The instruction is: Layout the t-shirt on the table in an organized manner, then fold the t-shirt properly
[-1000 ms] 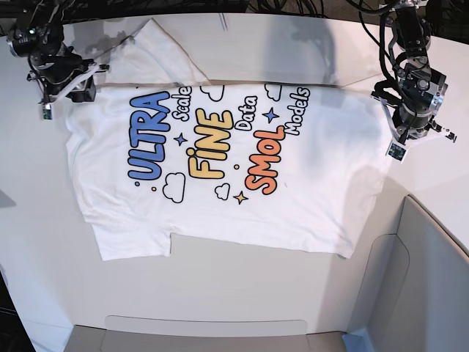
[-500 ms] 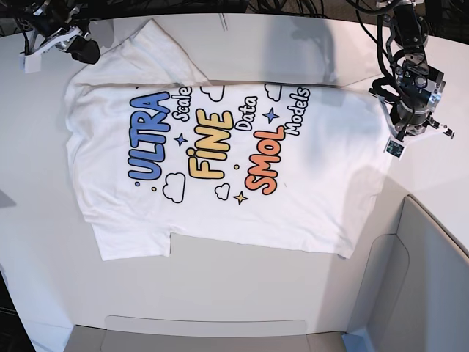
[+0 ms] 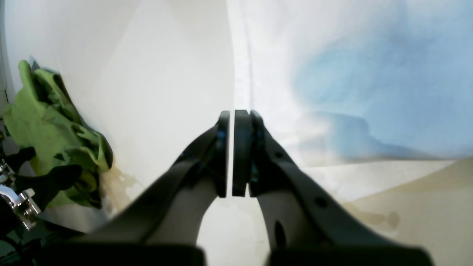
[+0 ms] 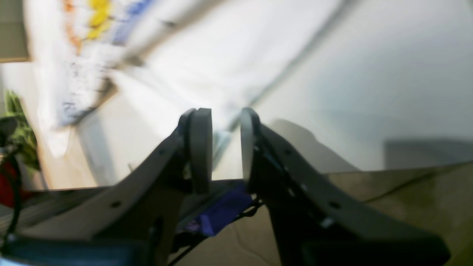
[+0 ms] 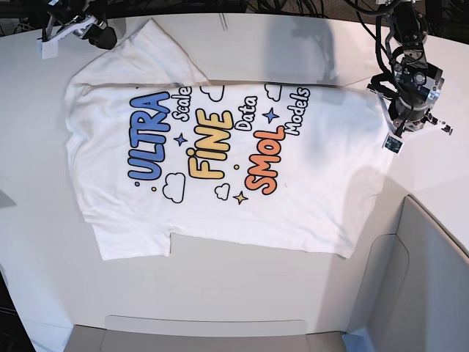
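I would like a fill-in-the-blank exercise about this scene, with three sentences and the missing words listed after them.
1. The t-shirt lies spread on the table with its print facing ____.
2. The biggest blue word on it reads ____.
3. In the left wrist view, the left hand is ____, with nothing held between its pads.

Missing words: up; ULTRA; shut

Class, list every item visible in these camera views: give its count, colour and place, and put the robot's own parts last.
t-shirt: one, white with blue, yellow and orange lettering, spread flat mid-table.
table: one, white, under everything.
grey panel: one, grey, base view's lower right.
green cloth: one bundle, green, left edge of left wrist view.
cables: several, black, beyond the table's far edge.
left gripper: one, black, shut, by the shirt's edge.
right gripper: one, black, slightly open, holding nothing.
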Motion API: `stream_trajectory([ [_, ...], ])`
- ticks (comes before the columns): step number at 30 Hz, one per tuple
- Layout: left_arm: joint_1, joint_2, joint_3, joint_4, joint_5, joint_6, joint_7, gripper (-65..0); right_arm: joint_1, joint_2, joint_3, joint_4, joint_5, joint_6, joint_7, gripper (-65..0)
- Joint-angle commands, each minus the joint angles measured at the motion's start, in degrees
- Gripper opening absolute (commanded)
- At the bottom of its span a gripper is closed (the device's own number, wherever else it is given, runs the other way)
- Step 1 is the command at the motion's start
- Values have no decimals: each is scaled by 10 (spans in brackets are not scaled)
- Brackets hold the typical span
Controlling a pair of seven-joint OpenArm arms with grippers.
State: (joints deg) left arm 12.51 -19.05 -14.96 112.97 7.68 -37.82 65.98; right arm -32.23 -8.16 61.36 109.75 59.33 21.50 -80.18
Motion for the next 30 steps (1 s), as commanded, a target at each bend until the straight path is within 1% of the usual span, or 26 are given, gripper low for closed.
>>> stream_trajectory([
  [1, -4, -6, -3, 8, 5, 2, -3, -618, 0, -1, 2, -4, 0, 3, 2, -510],
  [4, -4, -6, -4, 8, 5, 2, -3, -618, 17, -2, 2, -43, -29, 3, 2, -510],
  [9, -4, -6, -4, 8, 5, 2, -3, -618, 40, -2, 1, -79, -45, 3, 2, -510],
  [13, -4, -6, -4, 8, 6, 2, -3, -618, 58, -3, 1, -91, -70, 3, 2, -510],
  [17, -4, -6, -4, 8, 7, 2, -3, -618, 68, -4, -10, -91, -77, 3, 2, -512],
  [18, -4, -6, -4, 7, 7, 2, -3, -618, 68, -4, -20, -89, -77, 3, 2, -518],
  [19, -4, -6, -4, 7, 7, 2, -3, -618, 68, -4, -27, -86, -77, 3, 2, -543],
  [21, -4, -6, -4, 7, 7, 2, -3, -618, 69, -3, -30, -86, -77, 3, 2, -627],
  [22, -4, -6, -4, 7, 7, 2, -3, -618, 69, -3, -30, -86, -77, 2, 2, -650],
  [23, -4, -6, -4, 7, 7, 2, -3, -618, 69, -1, -30, -86, -77, -5, 2, -650],
  [26, -4, -6, -4, 7, 7, 2, -3, -618, 63, 2, -30, -85, -76, -40, 2, -650],
  [28, -4, -6, -4, 7, 7, 2, -3, -618, 55, 4, -27, -68, -75, -43, 2, -650],
  [30, -4, -6, -4, 7, 7, 2, -3, -618, 41, 15, -28, -37, -74, -43, 2, -650],
])
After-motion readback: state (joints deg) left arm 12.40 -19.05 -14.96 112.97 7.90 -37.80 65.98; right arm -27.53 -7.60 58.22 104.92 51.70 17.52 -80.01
